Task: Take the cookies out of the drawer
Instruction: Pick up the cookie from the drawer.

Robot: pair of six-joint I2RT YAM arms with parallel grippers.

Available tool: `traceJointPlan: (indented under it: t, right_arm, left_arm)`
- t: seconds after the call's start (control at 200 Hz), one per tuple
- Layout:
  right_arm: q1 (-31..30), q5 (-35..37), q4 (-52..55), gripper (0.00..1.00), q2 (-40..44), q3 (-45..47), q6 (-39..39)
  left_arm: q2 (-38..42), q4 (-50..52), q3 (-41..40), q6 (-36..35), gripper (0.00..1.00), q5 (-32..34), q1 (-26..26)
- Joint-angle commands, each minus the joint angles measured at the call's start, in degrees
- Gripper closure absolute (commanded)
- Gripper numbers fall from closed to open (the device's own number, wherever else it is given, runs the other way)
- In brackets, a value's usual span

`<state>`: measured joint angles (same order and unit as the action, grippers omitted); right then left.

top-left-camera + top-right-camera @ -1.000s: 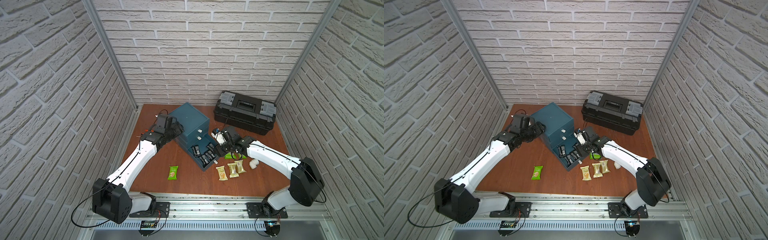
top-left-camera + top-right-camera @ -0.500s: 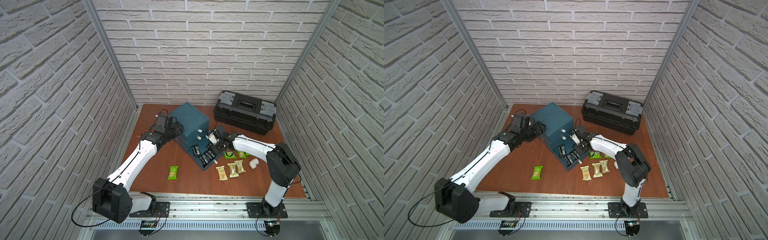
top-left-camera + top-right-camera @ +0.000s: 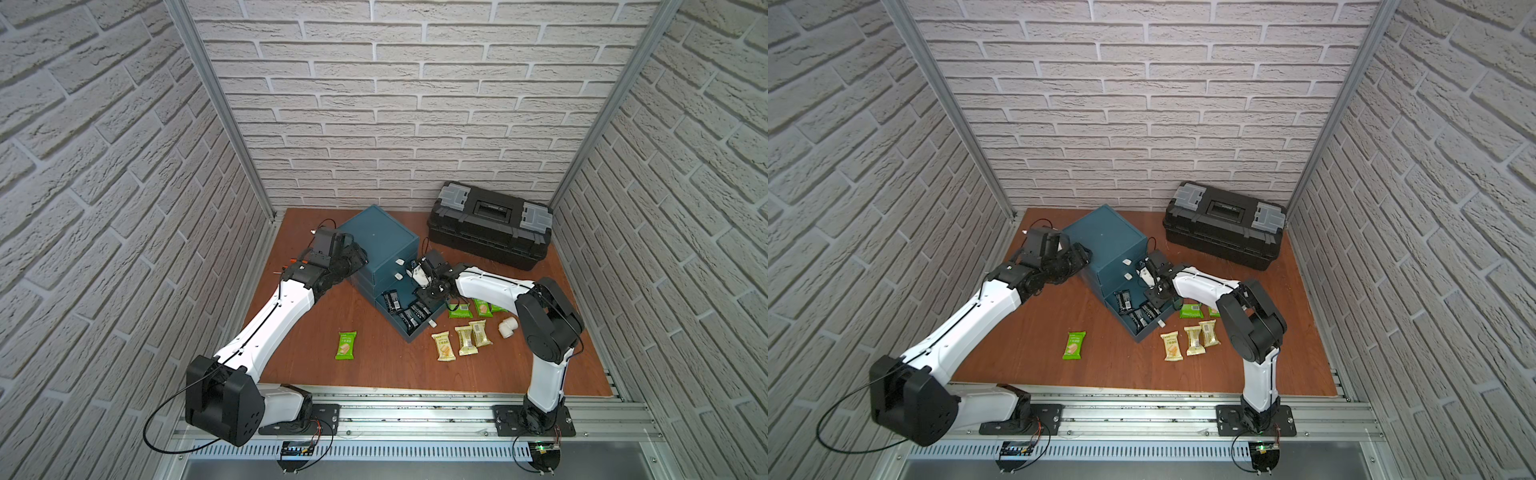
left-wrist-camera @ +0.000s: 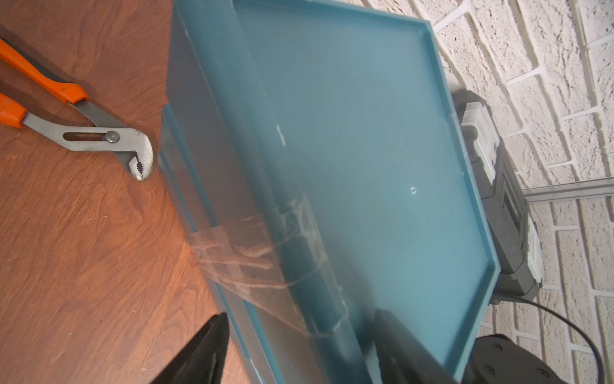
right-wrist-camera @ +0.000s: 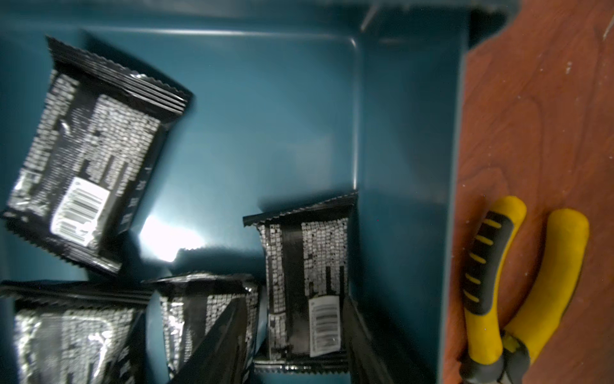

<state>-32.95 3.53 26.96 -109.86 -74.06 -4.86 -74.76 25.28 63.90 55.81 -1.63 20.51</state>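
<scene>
Four black packets (image 5: 83, 159) lay in one open drawer (image 5: 265, 99). On the surface (image 3: 374, 374) were three gold packets (image 3: 464, 340), at least three green packets (image 3: 346, 345), one white elbow (image 3: 508, 327), one toolbox (image 3: 490, 232), one cabinet (image 3: 376, 237), one orange pliers (image 4: 99, 136) and one yellow pliers (image 5: 548, 272).

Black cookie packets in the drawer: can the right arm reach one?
Probably yes. The drawer is open on top, and the right arm's fingers sit on either side of a black packet.
</scene>
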Motion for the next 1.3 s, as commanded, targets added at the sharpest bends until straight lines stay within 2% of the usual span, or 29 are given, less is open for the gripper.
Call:
traceJointPlan:
  t: [0.0, 0.215, 0.605, 0.865, 1.29]
  right_arm:
    - [0.35, 2.79, -0.58, 0.5, -0.67, -1.24, 0.9]
    - [0.17, 2.61, 0.37, 0.55, -1.73, -1.67, 1.55]
    - [-0.89, -7.02, -2.33, 0.58, 0.72, 1.21, 2.34]
    - [-0.27, 0.27, -2.28, 0.55, -0.24, 0.12, 5.51]
    - [-0.36, -0.72, -1.22, 0.51, -5.48, -2.84, 5.39]
  left_arm:
    - [-1.91, 4.52, -1.31, -0.18, 0.27, 1.13, -0.72]
    - [-1.91, 4.47, -1.28, -0.22, 0.28, 1.1, -0.72]
    - [-1.96, 4.25, -1.41, -0.09, 0.29, 1.09, -0.73]
    - [-2.0, 4.08, -1.67, 0.0, 0.29, 0.85, -0.72]
    - [-1.98, 4.1, -1.54, 0.02, 0.29, 0.93, -0.69]
